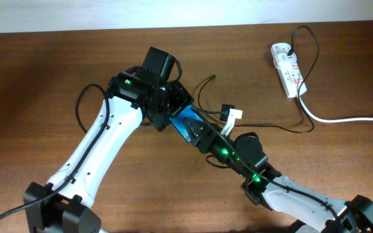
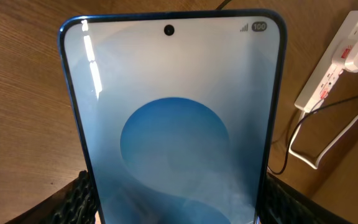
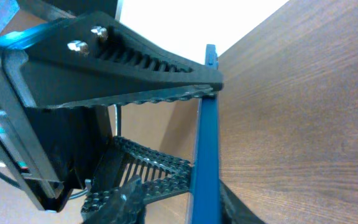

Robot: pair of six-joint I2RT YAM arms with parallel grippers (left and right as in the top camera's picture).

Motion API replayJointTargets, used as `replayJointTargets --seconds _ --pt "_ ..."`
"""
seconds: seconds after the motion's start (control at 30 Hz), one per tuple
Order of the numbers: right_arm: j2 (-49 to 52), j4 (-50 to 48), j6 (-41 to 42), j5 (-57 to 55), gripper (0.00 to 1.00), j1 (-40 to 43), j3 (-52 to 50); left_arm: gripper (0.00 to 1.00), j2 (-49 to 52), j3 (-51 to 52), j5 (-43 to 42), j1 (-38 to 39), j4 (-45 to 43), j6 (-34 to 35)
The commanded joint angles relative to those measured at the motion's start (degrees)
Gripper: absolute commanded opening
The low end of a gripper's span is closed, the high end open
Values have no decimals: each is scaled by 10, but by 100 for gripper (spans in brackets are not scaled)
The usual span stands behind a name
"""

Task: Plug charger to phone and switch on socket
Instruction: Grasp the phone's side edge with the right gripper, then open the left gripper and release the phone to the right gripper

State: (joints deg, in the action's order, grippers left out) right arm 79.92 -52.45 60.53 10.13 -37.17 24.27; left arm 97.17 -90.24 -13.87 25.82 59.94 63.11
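The phone [image 1: 188, 124] is lifted off the table with its blue screen [image 2: 173, 130] lit. My left gripper [image 1: 168, 107] is shut on it across its width, one finger on each long edge, its fingers [image 2: 82, 199] showing at the bottom of the left wrist view. My right gripper [image 1: 206, 138] straddles the phone's other end. In the right wrist view the phone [image 3: 207, 124] is edge-on between that gripper's [image 3: 179, 208] fingers, with a gap left on one side. The charger [image 1: 274, 126], a thin black cable, lies to the right. The white socket [image 1: 288, 68] sits at the far right.
A thick white cord [image 1: 348, 118] runs from the socket [image 2: 331, 62] to the right table edge. A small white piece [image 1: 230, 114] on my right gripper shows just right of the phone. A black cable end [image 1: 211, 79] points toward the back. Brown wooden table [image 1: 44, 77] all round.
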Motion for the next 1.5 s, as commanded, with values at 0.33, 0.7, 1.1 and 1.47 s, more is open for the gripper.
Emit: replayJointTargets --seconds 0.33,0.7,1.1,1.47 --pt "2 -5 0 28 14 -4 6 42 -16 -14 2 16 -3 7" --pt "2 -31 0 29 4 -3 6 54 -16 -14 0 16 0 7" --pt "2 -23 30 47 4 -3 6 99 -33 -14 -2 16 1 -49" --pt "2 -1 112 113 4 -3 6 99 -177 -14 158 15 143 -156"
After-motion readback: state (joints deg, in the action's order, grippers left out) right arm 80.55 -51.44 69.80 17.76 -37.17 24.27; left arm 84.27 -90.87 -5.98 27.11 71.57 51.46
